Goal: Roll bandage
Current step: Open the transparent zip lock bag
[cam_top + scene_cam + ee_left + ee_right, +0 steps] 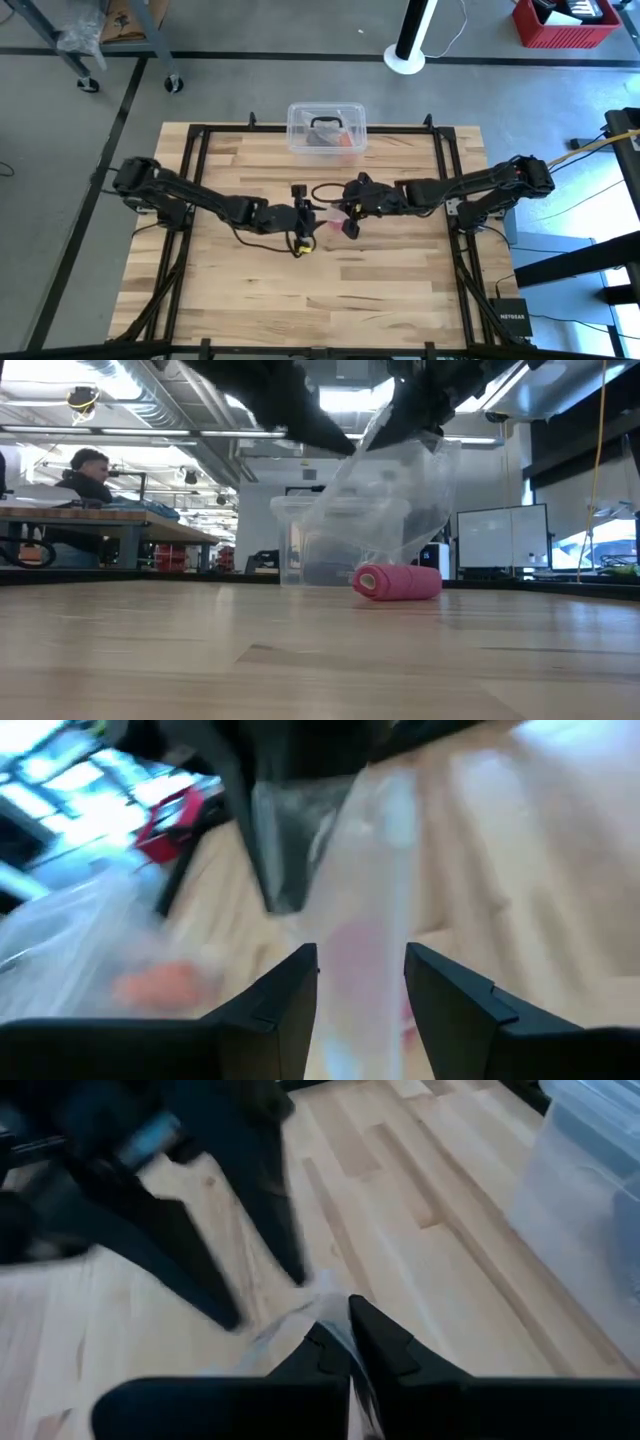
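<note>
bandage [398,582] is already a tight pink roll, lying on its side on the table [380,290], roughly mid-table, in front of the clear plastic box [327,128] with the black handle; no loose tail visible in the low view, so the rolling itself looks done

both arms meet over the middle of the table, above the roll; right pincer [348,1342] is pinched fully closed on the top edge of a small clear plastic bag [395,500], which hangs down from it with its lower end close to the roll; can't tell if the bag touches the roll

left pincer [360,982] sits partway open, fingers [285,1005] either side of the bag's film; from the wrist view they straddle it rather than clamp it, though contact on one side can't be ruled out; a pink blur shows through the bag between the fingers, likely the roll below

judgement: the roll is outside the bag and nothing grips it; what's left looks like bagging or stowing; if so the bag mouth needs spreading, and the limp film could fold shut or slip from the right pincer's edge grip

person seated at a desk in the room behind, well away from the table
</note>
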### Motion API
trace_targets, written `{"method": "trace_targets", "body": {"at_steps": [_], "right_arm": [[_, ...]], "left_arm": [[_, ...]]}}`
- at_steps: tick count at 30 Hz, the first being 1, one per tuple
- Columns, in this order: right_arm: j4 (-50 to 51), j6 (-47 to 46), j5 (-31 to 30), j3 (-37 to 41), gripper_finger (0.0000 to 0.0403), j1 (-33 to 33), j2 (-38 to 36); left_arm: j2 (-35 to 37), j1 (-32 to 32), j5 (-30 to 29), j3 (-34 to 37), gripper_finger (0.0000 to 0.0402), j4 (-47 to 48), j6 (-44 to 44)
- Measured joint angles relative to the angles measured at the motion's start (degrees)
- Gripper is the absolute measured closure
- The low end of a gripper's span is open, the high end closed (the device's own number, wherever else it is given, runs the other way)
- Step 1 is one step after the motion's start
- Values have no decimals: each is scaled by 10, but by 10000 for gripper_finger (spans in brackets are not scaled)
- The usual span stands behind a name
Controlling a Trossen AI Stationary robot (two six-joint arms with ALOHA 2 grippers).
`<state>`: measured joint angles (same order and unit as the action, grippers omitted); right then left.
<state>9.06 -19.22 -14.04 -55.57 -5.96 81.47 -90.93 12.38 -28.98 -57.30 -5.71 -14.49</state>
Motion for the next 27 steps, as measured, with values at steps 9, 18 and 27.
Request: {"method": "trace_targets", "body": {"at_steps": [9, 18, 27], "right_arm": [[0, 2, -5, 0, 401, 1, 0], [-7, 1, -9, 0, 401, 13, 0], [-44, -6, -10, 0, 401, 11, 0]], "left_arm": [[-54, 11, -44, 0, 258, -79, -53], [-54, 35, -87, 0, 258, -145, -98], [-54, 21, -150, 0, 258, -145, -59]]}}
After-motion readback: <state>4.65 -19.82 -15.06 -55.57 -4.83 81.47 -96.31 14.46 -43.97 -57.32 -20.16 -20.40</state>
